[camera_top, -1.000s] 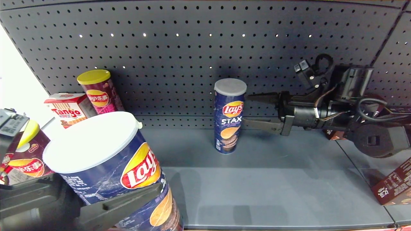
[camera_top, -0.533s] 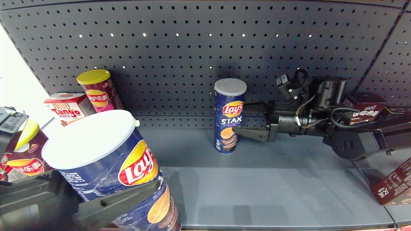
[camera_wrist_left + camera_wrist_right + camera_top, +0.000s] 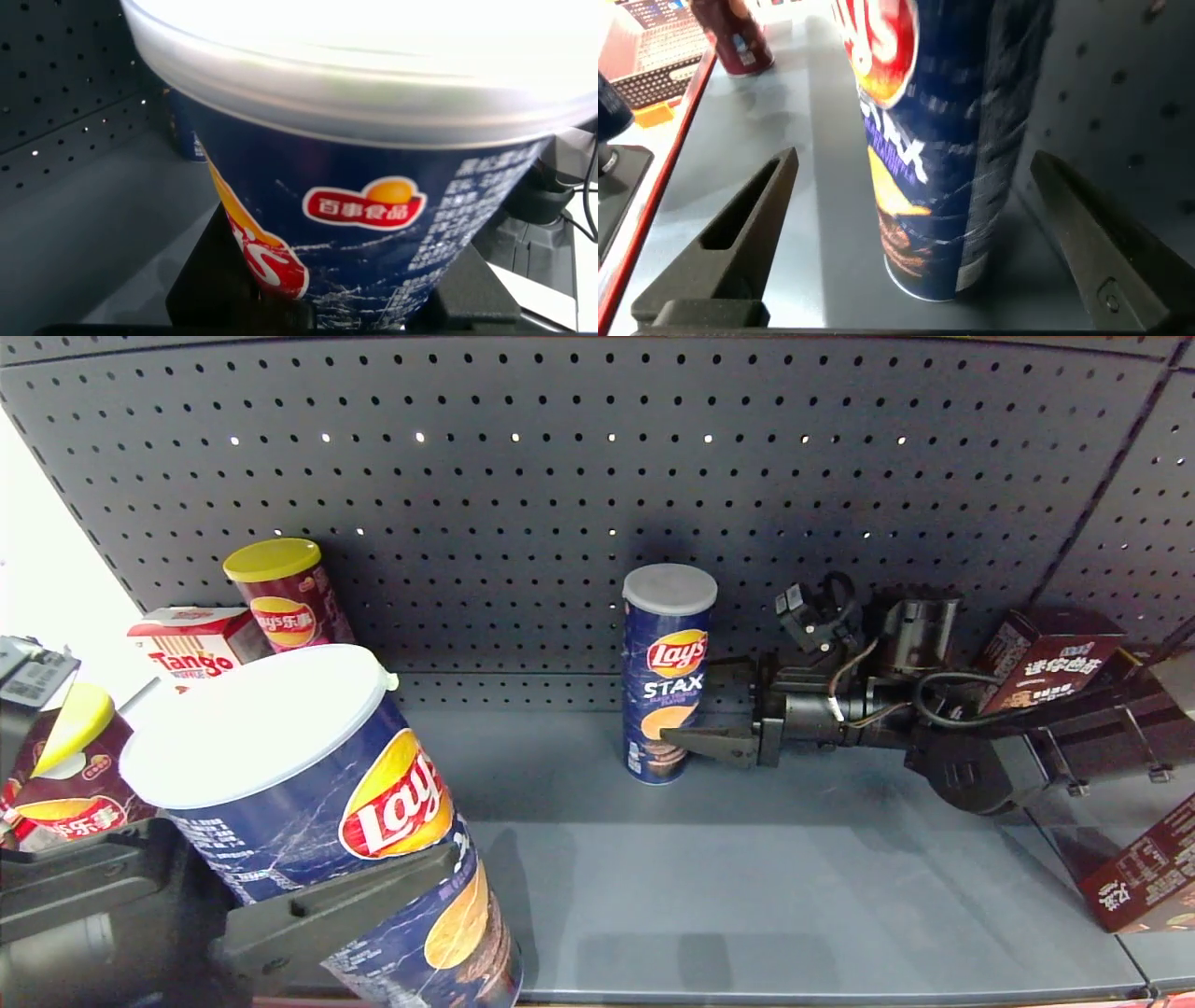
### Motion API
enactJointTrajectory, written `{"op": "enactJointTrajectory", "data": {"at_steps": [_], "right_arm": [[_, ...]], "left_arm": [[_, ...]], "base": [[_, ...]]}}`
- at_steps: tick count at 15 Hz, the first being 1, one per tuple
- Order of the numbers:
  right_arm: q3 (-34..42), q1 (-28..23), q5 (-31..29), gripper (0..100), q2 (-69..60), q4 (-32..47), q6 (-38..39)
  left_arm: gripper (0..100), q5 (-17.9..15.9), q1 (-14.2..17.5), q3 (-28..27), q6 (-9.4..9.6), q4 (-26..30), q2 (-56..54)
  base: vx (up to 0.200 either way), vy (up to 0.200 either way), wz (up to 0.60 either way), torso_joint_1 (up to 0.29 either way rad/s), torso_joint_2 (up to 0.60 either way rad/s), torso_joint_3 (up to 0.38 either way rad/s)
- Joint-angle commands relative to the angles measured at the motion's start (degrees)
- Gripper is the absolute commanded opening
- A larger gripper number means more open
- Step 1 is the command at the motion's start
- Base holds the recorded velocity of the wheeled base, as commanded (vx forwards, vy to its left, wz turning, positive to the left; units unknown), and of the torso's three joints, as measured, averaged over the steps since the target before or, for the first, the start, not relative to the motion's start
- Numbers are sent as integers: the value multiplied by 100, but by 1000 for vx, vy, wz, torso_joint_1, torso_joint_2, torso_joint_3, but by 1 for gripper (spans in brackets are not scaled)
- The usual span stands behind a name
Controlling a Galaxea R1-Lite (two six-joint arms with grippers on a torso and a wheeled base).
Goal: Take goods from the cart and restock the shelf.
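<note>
My left gripper (image 3: 280,933) pinches a big blue cardboard chip tube with a white plastic lid (image 3: 308,803). The tube tilts over the front left corner of the grey metal shelf (image 3: 794,896). A second blue chip tube with a grey lid (image 3: 665,681) stands upright near the middle of the shelf's back edge, close to the dark wall full of holes (image 3: 560,476). My right gripper (image 3: 700,705) sits low by that tube. Its fingers are spread wide, one on each side, with a gap at each.

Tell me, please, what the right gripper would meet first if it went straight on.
Probably the upright blue chip can, which stands between the open fingers of the right gripper; depth is unclear.
</note>
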Motion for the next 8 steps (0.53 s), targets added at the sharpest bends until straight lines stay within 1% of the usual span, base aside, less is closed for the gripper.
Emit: {"op": "enactJointTrajectory", "data": {"at_steps": [1,3,5,8], "right_arm": [[-20,30,-4,100,109,-7,-2],[-46,30,-4,100,214,-33,-2],[-63,74,5,100,258,-33,-2],[-301,179,-13,100,425,-33,7]], "left_arm": [[0,2,4,-9,-4,-2,16],[0,10,21,-44,-4,-2,7],[0,2,127,-53,-4,-2,7],[0,2,127,-44,-4,-2,7]], "base": [[0,0,0,0,0,0],[0,0,0,0,0,0],[0,0,0,0,0,0],[0,0,0,0,0,0]]}}
